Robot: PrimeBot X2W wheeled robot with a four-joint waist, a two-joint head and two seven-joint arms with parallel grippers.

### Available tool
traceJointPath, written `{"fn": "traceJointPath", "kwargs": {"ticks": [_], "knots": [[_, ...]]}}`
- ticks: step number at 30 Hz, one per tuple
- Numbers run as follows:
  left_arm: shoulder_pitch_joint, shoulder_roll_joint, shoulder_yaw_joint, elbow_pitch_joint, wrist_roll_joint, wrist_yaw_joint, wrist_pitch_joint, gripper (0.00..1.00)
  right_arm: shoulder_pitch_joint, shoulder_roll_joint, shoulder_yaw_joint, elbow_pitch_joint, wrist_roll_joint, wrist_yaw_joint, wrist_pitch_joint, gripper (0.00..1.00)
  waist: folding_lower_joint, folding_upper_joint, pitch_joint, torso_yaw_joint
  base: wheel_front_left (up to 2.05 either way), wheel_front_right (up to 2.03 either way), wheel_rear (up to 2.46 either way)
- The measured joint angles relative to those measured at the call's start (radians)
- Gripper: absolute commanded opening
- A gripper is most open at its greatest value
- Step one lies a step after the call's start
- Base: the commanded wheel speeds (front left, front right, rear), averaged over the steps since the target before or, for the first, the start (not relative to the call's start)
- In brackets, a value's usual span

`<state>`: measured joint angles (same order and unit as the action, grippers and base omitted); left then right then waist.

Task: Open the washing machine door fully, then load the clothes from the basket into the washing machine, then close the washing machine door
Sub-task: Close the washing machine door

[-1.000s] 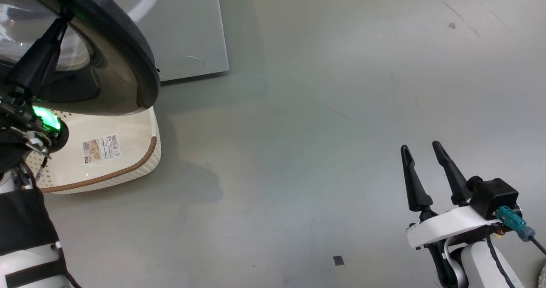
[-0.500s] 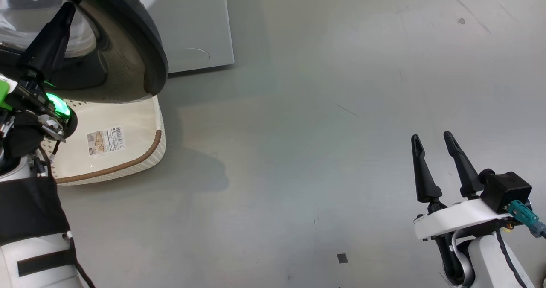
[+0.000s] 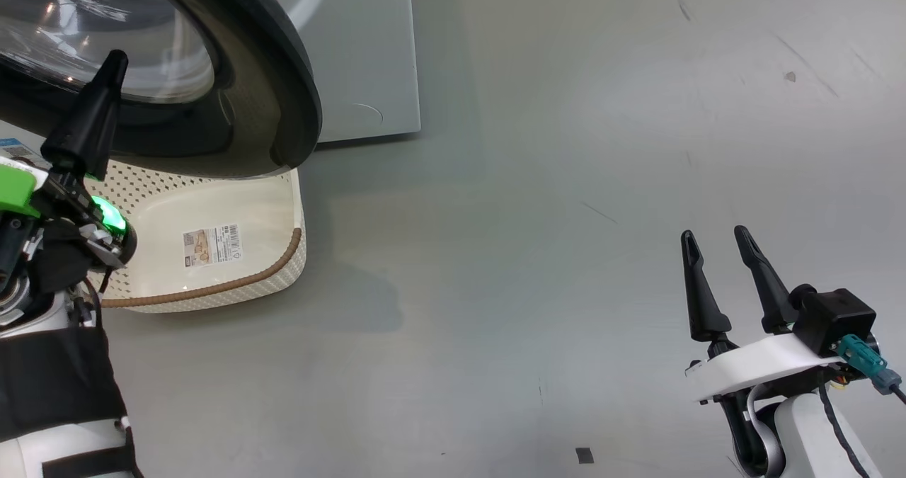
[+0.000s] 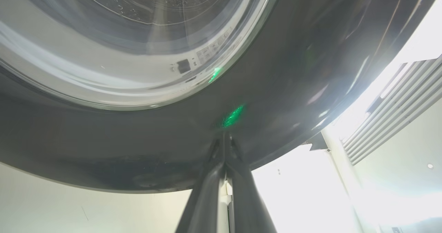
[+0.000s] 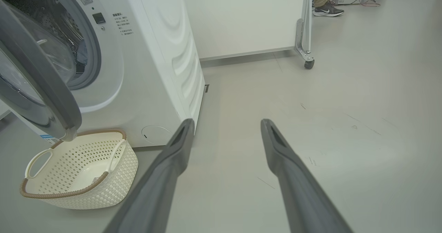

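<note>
The washing machine door [image 3: 283,74], a black ring around bulging glass, stands partly open over the basket [image 3: 233,202]. My left gripper [image 3: 115,59] is shut with nothing held, its tip against the door's black ring [image 4: 241,88] just below the glass. The white washing machine [image 5: 155,64] stands behind the door. A bit of blue cloth [image 5: 82,55] shows inside the drum. The cream basket [image 5: 83,171] with its brown rim holds nothing but a sticker [image 3: 211,246]. My right gripper [image 3: 715,234] hovers open over bare floor, far right of the machine.
Grey floor spreads wide to the right of the machine. A rolling partition's caster [image 5: 308,64] and a person's shoe [image 5: 328,10] lie far behind. The basket sits directly under the door's lower edge.
The head camera has moved, sliding the whole picture right and down. My left gripper stays shut against the door, whose rim has drifted slightly further right than the basket. The right gripper is unchanged.
</note>
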<state>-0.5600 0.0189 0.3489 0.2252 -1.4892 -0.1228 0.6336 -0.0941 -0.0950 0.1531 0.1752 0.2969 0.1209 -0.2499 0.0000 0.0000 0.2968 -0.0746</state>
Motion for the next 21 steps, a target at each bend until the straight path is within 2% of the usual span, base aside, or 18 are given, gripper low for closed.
{"fn": "traceJointPath", "kwargs": {"ticks": [6, 7, 8, 9, 16, 21], "knots": [[0.056, 0.000, -0.018, 0.000, 0.000, 0.000, -0.022, 0.00, 0.002, 0.002, 0.009, 0.018, 0.000, 0.000, 0.000, 1.00, 0.0000, 0.0000, -0.048, 0.021, 0.00, 0.00, 0.00], [0.066, 0.000, -0.020, -0.001, 0.000, 0.000, -0.030, 0.06, 0.002, 0.002, 0.011, 0.021, 0.000, 0.000, 0.000, 1.00, 0.0000, 0.0000, -0.057, 0.025, 0.00, 0.00, 0.00], [0.076, -0.001, -0.022, -0.005, 0.001, 0.000, -0.040, 0.60, 0.004, 0.003, 0.011, 0.025, 0.000, 0.000, 0.000, 1.00, 0.0000, 0.0000, -0.066, 0.029, 0.00, 0.00, 0.00], [0.084, -0.001, -0.022, -0.007, 0.003, 0.000, -0.052, 1.00, 0.007, 0.003, 0.012, 0.027, 0.000, 0.000, 0.000, 1.00, 0.0000, 0.0000, -0.075, 0.032, 0.00, 0.00, 0.00], [0.151, -0.001, -0.038, -0.016, 0.017, 0.000, -0.088, 1.00, 0.045, 0.003, 0.025, 0.046, -0.002, 0.001, 0.000, 1.00, 0.0000, 0.0000, -0.140, 0.056, 0.00, 0.00, 0.00], [0.181, -0.001, -0.047, -0.090, 0.058, 0.000, -0.148, 1.00, 0.061, 0.004, 0.032, 0.047, -0.002, 0.001, 0.000, 1.00, 0.0000, 0.0000, -0.175, 0.075, 0.00, 0.00, 0.00]]}}
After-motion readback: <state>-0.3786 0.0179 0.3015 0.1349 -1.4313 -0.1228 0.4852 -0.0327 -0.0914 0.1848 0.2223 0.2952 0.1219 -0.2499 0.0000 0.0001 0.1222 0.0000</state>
